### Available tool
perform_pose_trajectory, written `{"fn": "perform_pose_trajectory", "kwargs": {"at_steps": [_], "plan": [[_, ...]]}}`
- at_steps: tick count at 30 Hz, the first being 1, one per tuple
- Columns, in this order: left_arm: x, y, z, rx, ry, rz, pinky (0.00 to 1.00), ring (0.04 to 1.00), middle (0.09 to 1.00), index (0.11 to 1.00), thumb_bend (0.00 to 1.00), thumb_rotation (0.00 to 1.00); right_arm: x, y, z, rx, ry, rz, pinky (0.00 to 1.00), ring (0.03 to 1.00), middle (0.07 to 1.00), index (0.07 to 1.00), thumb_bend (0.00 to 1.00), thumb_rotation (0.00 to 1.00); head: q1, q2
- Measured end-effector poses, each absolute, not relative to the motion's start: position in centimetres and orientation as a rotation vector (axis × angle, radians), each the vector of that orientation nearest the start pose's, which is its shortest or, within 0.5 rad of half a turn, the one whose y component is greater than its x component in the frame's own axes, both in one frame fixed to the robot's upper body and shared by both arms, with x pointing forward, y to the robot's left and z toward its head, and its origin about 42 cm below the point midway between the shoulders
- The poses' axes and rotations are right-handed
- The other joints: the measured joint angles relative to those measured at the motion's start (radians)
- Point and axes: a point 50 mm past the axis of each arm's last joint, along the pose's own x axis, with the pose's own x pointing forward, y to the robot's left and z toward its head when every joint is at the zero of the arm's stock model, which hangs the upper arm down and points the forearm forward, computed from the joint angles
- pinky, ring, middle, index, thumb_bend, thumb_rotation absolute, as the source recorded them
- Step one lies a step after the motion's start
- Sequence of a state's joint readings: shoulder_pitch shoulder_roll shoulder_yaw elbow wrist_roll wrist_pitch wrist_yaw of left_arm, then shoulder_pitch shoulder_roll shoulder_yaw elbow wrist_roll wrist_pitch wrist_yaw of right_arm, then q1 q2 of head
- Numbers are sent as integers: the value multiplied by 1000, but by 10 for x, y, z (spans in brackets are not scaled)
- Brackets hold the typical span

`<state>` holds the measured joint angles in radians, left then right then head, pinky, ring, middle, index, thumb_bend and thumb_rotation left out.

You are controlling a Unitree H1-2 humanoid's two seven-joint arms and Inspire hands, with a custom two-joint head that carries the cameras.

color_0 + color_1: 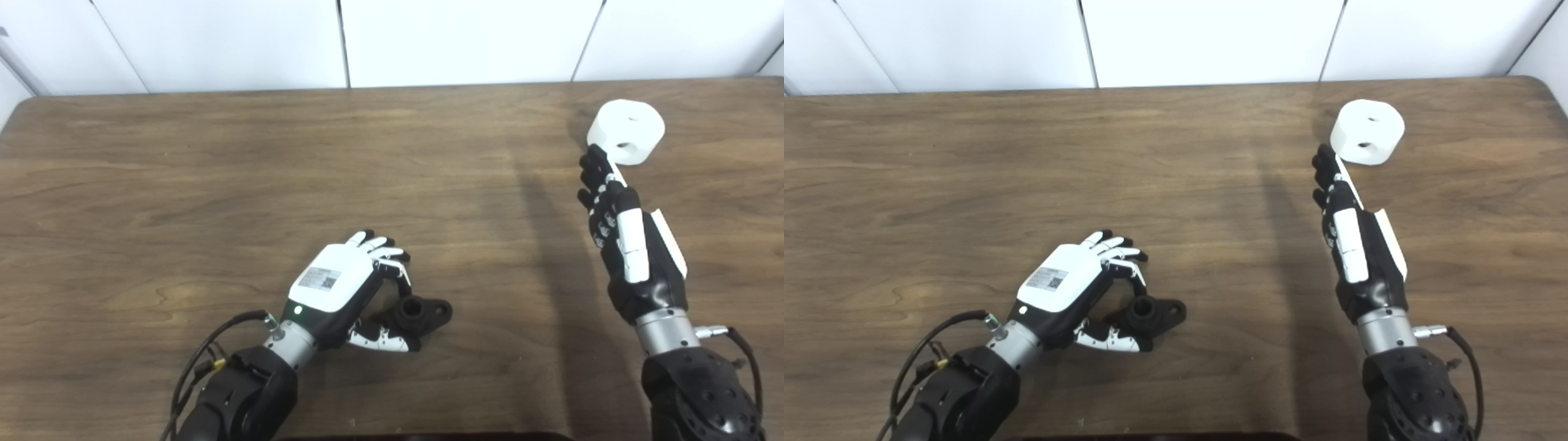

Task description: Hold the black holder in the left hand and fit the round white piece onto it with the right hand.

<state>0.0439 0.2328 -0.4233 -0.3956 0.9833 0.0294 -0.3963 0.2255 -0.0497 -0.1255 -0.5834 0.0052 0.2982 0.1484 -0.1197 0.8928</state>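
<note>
A: Two hands show in the left eye view. The left hand (pixel 343 278) is low on the brown table (pixel 184 184), and its fingers curl over the black holder (pixel 422 313). The thumb is under the holder's near side. I cannot tell if it grips tight.

B: And the right hand (pixel 625 239)?

A: It is stretched out flat with fingers straight and holds nothing. Its fingertips (pixel 591 160) are right at the near edge of the round white piece (pixel 626 131), far back on the right side.

B: What about the right eye view?

A: Same things. The black holder (pixel 1151 315) lies on the table by the left hand's (pixel 1069 285) thumb. The round white piece (pixel 1367 131) has small holes on top and in its side, and the right hand (pixel 1360 245) reaches up to it.
</note>
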Motion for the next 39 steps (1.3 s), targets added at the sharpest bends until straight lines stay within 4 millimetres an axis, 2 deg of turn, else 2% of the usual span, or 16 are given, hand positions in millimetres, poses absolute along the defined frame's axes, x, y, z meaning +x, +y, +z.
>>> {"fn": "perform_pose_trajectory", "kwargs": {"at_steps": [8,10,17,19,29,33,39], "plan": [[231,154,154,1185,-250,-604,982,910,826,491,521,74,198,-258,184,-83,-64,-22,1000,1000,980,972,590,1000,-46,-15],[231,154,154,1184,-250,-603,982,910,826,491,521,74,197,-261,185,-81,-70,-31,991,987,968,958,603,1000,-84,-23],[230,155,150,1174,-254,-582,984,905,818,491,522,71,191,-270,199,-99,-106,-81,1000,980,949,940,635,959,-112,-31],[230,154,150,1174,-253,-583,989,913,823,491,521,71,190,-274,201,-102,-106,-96,950,974,950,948,618,944,-113,-31],[231,153,147,1171,-258,-575,978,901,814,488,523,67,181,-293,211,-81,-104,-154,939,977,962,969,589,968,-137,-40],[231,152,145,1169,-259,-574,972,900,813,488,523,66,176,-303,221,-120,-107,-187,952,979,962,966,628,961,-155,-48],[232,157,143,1178,-247,-563,969,907,817,489,523,67,174,-329,230,-252,-61,-192,953,988,964,969,646,874,-207,-77]]}}
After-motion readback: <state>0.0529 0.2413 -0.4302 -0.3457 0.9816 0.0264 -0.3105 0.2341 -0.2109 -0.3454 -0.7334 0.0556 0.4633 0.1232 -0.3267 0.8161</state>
